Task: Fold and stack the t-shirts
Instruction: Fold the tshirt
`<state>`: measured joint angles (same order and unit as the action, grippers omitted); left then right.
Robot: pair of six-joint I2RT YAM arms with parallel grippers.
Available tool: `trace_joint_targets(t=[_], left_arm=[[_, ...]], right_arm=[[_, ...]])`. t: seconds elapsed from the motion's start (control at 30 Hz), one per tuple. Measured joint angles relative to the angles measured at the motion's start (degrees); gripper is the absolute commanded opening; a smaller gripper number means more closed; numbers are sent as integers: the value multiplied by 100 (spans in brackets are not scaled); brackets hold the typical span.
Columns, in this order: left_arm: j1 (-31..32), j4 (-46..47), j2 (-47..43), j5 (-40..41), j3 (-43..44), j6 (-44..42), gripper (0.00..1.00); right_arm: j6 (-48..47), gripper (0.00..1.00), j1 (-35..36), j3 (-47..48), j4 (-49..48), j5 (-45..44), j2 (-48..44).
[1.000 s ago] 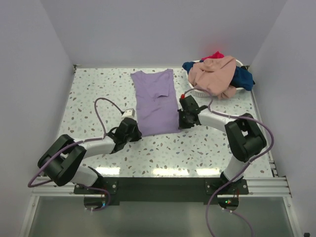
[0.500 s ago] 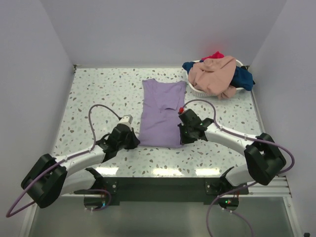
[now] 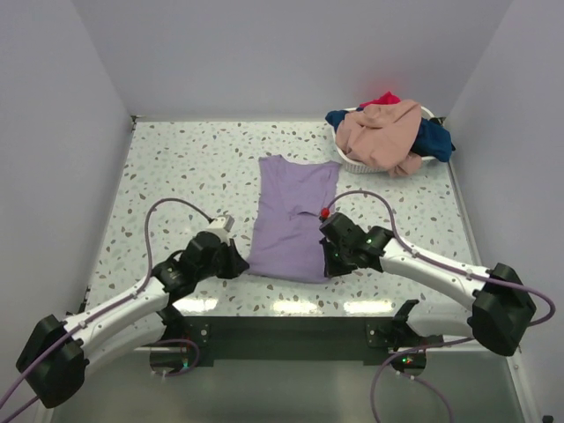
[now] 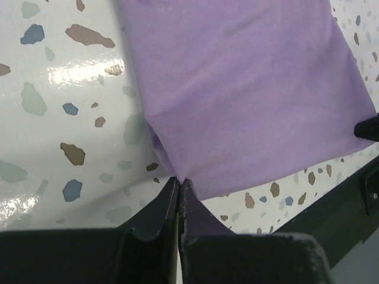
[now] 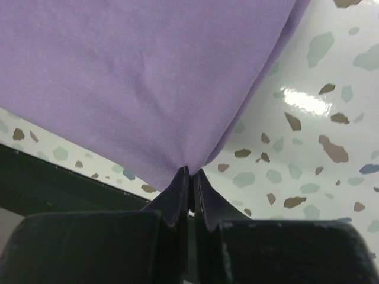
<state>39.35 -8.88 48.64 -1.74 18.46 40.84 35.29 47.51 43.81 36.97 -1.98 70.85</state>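
Lavender t-shirt (image 3: pixel 295 220) lies smooth, folded narrow; near corners pinched.

The left gripper (image 4: pixel 179 181) enters from 6 o'clock, its two dark fingers (image 4: pixel 155 212) pressed together with no gap between them, the tips pinching one corner of the lavender t-shirt (image 4: pixel 249 89). From that corner the shirt spreads over the speckled bench (image 4: pixel 53 106) toward 12 and 2 o'clock, with slight bunching along its edge just above the tips. A dark rail (image 4: pixel 337 216) borders the bench at 4 o'clock. Glare marks the bench at 10 o'clock.
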Motion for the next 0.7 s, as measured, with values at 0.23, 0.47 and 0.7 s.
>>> trace_joint_targets(t=[0.23, 0.47, 0.7], left_arm=[[111, -588, -876, -304, 9, -15, 0], [210, -1113, -1513, -570, 232, -20, 0], [208, -1530, -1908, -682, 1067, -17, 0]], right_arm=[[225, 0, 348, 122, 664, 13, -645], [525, 0, 763, 260, 1231, 114, -1058], [846, 0, 1121, 970, 1851, 140, -1434]])
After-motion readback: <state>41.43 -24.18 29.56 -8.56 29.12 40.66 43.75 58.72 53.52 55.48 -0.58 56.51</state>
